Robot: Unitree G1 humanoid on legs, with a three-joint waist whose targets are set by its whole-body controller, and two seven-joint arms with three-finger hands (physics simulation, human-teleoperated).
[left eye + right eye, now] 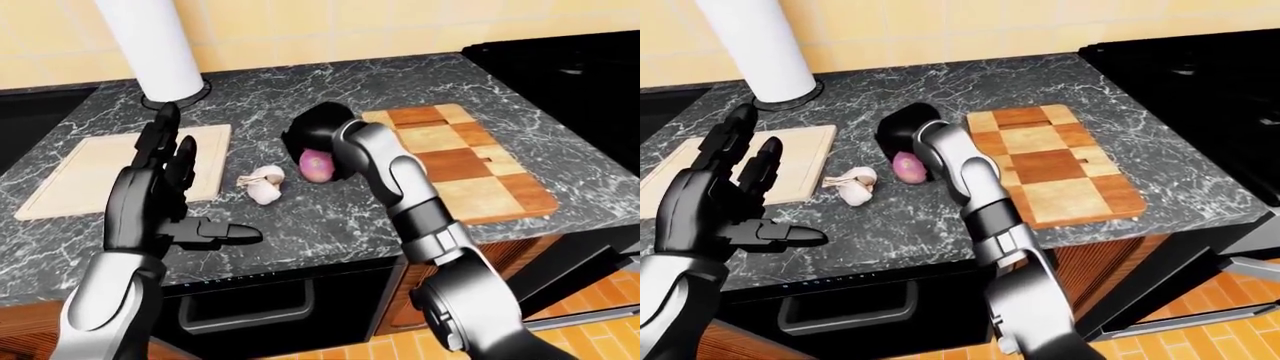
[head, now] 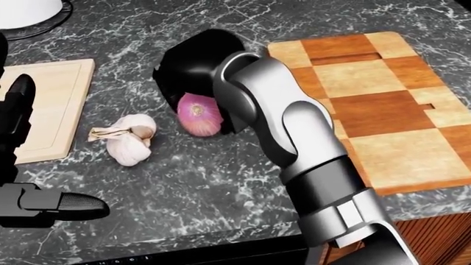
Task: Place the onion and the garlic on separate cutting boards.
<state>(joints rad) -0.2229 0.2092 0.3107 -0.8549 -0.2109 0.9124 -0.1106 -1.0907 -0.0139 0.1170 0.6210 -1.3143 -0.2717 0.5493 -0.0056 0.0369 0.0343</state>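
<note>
Right hand [image 2: 200,61] curled over the red onion [image 2: 199,120] at centre of the head view, black fingers hugging its top and right side; whether clamped, cannot tell. Garlic [image 2: 130,139] just left of it on the dark marble counter [image 2: 221,182], between pale cutting board [image 1: 110,161] and checkered cutting board [image 2: 375,105]. Left hand [image 1: 155,199] raised at lower left, fingers spread wide, holding nothing.

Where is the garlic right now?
In the head view, the white garlic bulb lies on the dark marble counter, left of the red onion and right of the pale wooden cutting board.
</note>
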